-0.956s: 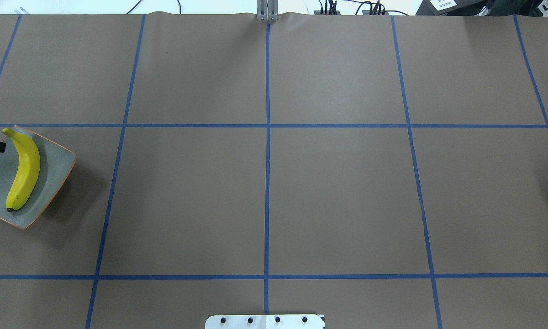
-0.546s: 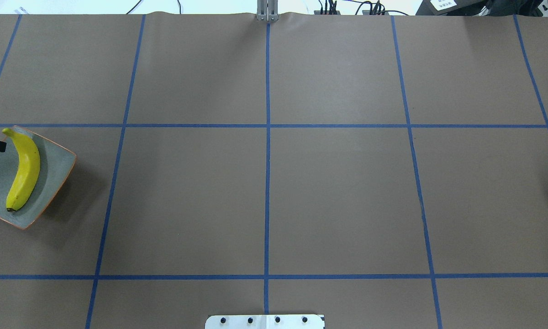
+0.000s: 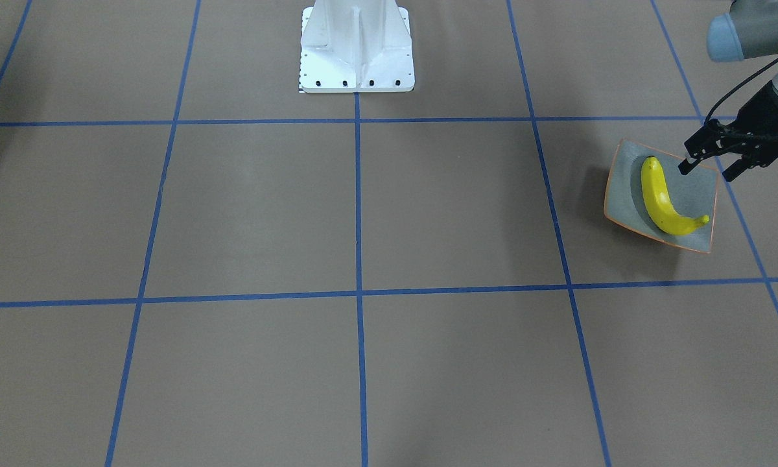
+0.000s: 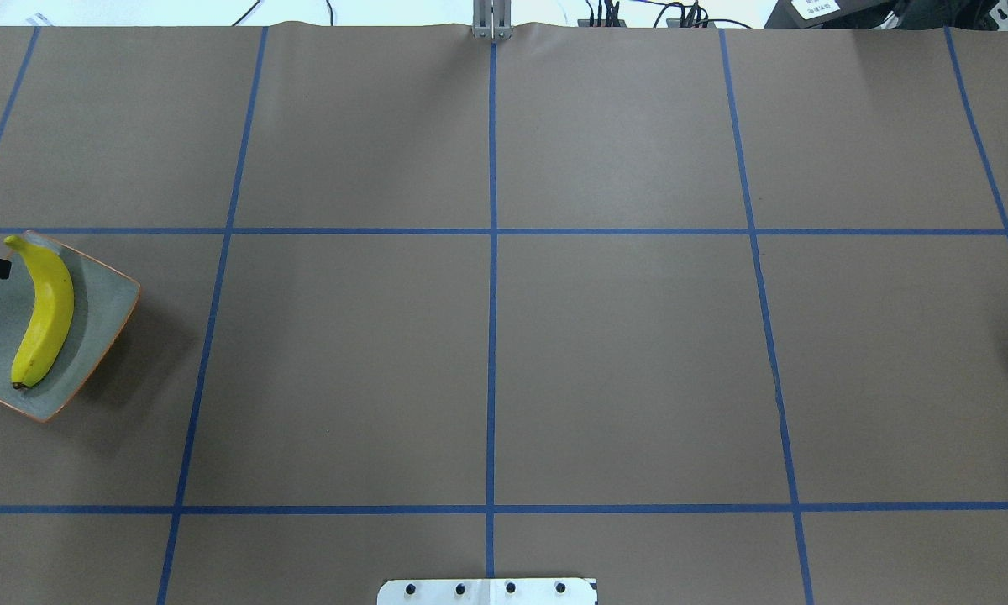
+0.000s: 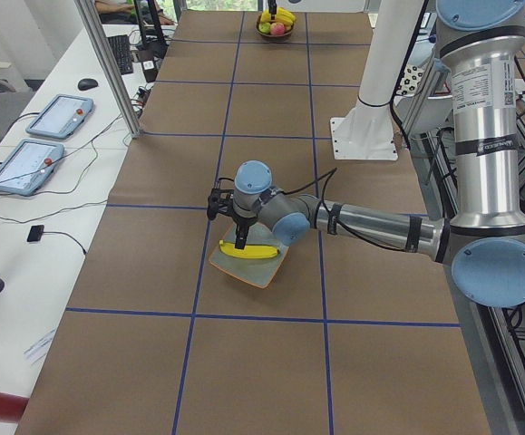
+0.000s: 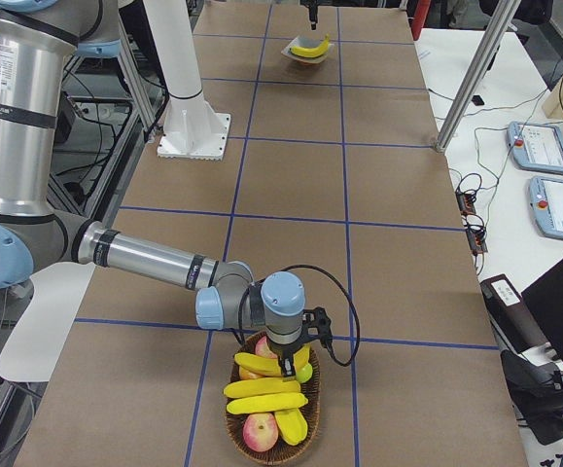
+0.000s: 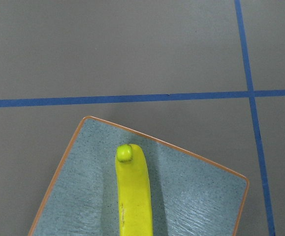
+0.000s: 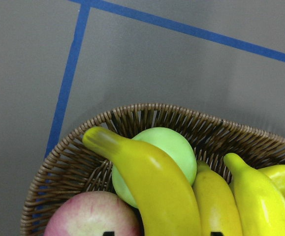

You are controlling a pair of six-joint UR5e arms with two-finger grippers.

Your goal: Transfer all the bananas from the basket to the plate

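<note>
One yellow banana point(image 3: 661, 201) point(image 4: 46, 311) point(image 7: 134, 196) lies on the grey, orange-rimmed plate point(image 3: 694, 188) point(image 4: 101, 302) at the table's left end. My left gripper point(image 3: 707, 170) hovers open well above the plate's edge, beside the banana's tip, holding nothing. At the far right end stands the wicker basket point(image 6: 230, 409) point(image 8: 147, 115) with several bananas point(image 6: 266, 389) point(image 8: 157, 182) and apples. My right gripper point(image 6: 286, 368) is down in the basket. Its fingertips just show at the bottom of the right wrist view, either side of the top banana.
A green apple point(image 8: 167, 147) and a red apple point(image 8: 93, 216) lie under the bananas. A white post stands at the middle of the table's edge. Side benches hold tablets point(image 5: 58, 116), cables and metal posts point(image 6: 466, 88).
</note>
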